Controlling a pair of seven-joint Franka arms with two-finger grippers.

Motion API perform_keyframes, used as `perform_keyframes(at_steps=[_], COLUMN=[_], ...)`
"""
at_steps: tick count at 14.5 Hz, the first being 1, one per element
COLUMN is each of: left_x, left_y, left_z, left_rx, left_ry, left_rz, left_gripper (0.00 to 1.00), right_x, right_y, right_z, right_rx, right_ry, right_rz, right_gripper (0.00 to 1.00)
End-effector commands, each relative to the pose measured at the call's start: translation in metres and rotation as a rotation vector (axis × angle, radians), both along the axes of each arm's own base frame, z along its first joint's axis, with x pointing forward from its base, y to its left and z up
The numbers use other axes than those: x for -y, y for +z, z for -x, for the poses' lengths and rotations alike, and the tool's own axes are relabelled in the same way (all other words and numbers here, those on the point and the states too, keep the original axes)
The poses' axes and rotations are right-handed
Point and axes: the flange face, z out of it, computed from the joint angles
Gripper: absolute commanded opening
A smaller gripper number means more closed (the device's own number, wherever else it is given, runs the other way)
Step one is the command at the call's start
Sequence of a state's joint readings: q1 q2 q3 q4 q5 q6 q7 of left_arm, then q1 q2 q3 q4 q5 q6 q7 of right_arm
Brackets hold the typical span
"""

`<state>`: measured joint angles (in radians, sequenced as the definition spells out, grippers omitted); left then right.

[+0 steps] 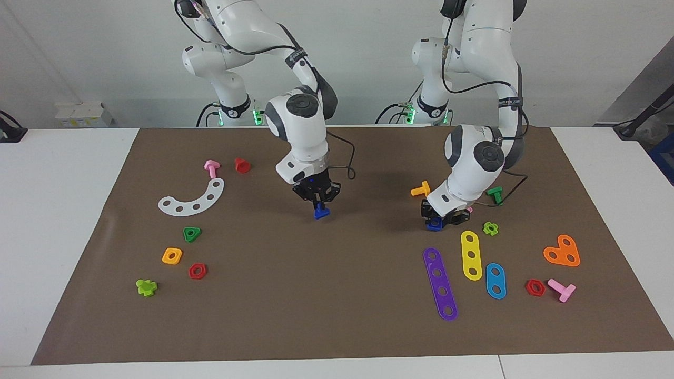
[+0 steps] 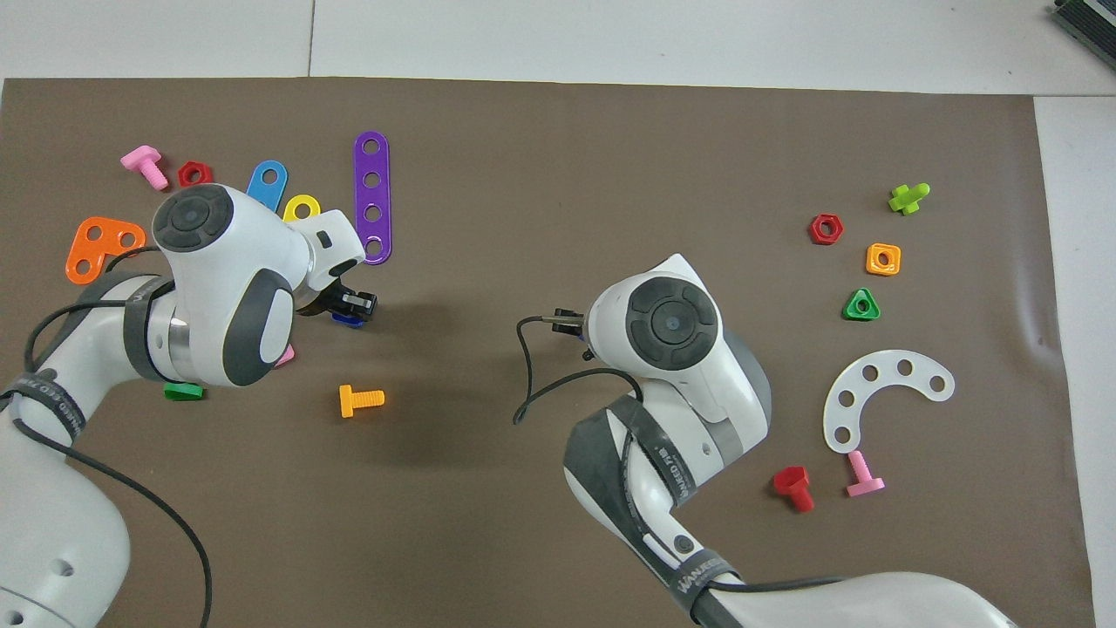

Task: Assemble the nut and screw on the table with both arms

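Observation:
My right gripper [image 1: 318, 204] hangs over the middle of the brown mat [image 1: 337, 316], shut on the dark blue screw [image 1: 320, 213], which points down from its fingertips. In the overhead view the right wrist hides both. My left gripper [image 1: 441, 218] is low at the mat, toward the left arm's end of the table, and is shut on the dark blue square nut [image 1: 434, 225]. From overhead, the left gripper [image 2: 350, 307] shows with an edge of the nut [image 2: 347, 322] under it. I cannot tell whether the nut is off the mat.
Around the left gripper lie an orange bolt [image 1: 421, 189], a green bolt [image 1: 495, 195], a purple strip [image 1: 440, 284] and a yellow strip [image 1: 471, 255]. Toward the right arm's end lie a white arc [image 1: 192, 200], a green triangular nut [image 1: 191, 234] and an orange-yellow nut [image 1: 172, 256].

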<state>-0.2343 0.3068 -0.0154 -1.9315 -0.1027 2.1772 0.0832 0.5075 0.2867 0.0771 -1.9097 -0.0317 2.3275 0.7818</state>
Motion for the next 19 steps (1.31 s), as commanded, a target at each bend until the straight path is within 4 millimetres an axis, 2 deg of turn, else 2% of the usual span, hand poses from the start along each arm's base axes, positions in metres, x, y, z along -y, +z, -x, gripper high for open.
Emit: perform_keyframes(at_steps=[1,3,4,9,10,11,13,15,19], left_x=[0.009,0.021,0.030,0.091,0.096,0.109,0.116,0.128,0.183], left_y=[0.033,0.055,0.058,0.059,0.064,0.065,0.071,0.074,0.088], left_z=[-0.024,-0.039,-0.042,-0.029,-0.033,-0.031,-0.033,-0.034,-0.025], left_rx=[-0.057,-0.075,-0.069,-0.065,-0.045,-0.038,-0.039,-0.030,-0.001], left_ry=[0.119,0.223,0.256,0.365,0.403,0.401,0.409,0.399,0.452], left_rz=[0.009,0.023,0.022,0.018,0.029,0.037,0.062,0.071,0.098], left_gripper=[0.00,0.00,0.00,0.00,0.00,0.00,0.00,0.00,0.00], right_x=[-0.015,-0.016,-0.018,-0.015,-0.014,-0.014,-0.012,0.001,0.062], right_y=[-0.011,-0.014,-0.015,-0.025,-0.026,-0.025,-0.017,0.011,0.072], right_z=[-0.004,-0.002,0.000,0.006,0.007,0.007,0.005,0.000,-0.023], right_rx=[0.008,0.002,-0.001,-0.020,-0.031,-0.033,-0.023,0.004,0.062], right_ry=[-0.014,-0.013,-0.009,-0.005,-0.007,-0.010,-0.015,-0.032,-0.104], right_rz=[0.031,0.041,0.043,0.058,0.066,0.068,0.060,0.046,0.027], right_gripper=[0.00,0.00,0.00,0.00,0.21,0.68,0.94,0.99,1.00])
